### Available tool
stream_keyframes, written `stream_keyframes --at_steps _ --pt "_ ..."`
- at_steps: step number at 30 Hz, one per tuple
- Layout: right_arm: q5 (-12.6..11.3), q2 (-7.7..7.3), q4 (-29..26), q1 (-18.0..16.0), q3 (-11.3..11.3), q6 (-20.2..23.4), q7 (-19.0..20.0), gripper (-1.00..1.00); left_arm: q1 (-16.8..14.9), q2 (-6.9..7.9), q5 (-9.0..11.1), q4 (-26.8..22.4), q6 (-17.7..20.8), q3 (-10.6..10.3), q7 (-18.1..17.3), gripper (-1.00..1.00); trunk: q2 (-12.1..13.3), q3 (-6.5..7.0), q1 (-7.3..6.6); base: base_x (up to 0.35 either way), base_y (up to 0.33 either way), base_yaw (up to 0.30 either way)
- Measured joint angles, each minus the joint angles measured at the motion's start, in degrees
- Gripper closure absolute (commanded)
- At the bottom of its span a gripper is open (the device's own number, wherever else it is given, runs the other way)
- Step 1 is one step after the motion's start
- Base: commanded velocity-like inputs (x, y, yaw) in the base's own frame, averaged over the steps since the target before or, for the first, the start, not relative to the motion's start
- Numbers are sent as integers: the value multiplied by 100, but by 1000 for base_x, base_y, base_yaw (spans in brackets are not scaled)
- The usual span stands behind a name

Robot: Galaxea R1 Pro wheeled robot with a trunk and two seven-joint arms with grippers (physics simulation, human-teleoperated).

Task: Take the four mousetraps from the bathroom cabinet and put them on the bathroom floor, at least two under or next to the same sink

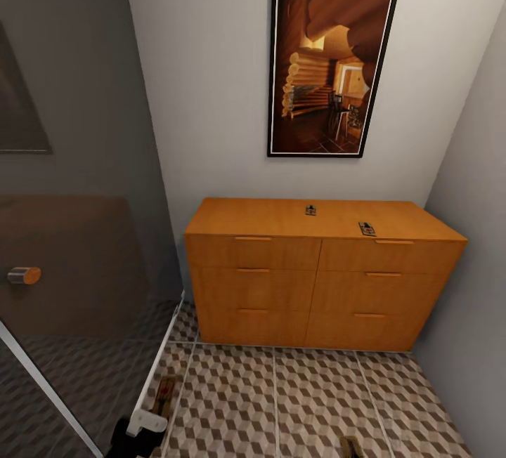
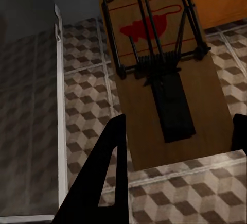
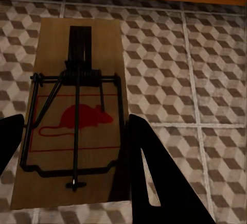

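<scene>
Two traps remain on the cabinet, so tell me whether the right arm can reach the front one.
Probably not yet: its jaws grip a mousetrap low over the floor; the front trap lies unobstructed.

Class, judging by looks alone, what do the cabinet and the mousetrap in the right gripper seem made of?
Cabinet: apparently wood, smooth orange-brown finish, matching bar handles. Mousetrap: seemingly matt tan wooden board, faint grain; black spring and bar look like metal wire; printed red mouse.

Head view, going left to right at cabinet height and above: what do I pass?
Round knob on the dark panel → cabinet → mousetrap mid-top → framed picture on the wall above → mousetrap near the front edge.
</scene>
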Motion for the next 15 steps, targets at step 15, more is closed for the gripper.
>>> stream_keyframes --at_steps 15 --pt "-1 -219 -166 -421 0 308 0 100 191 -22 6 1 -310 28 280 100 0 1 0 0 0 0"
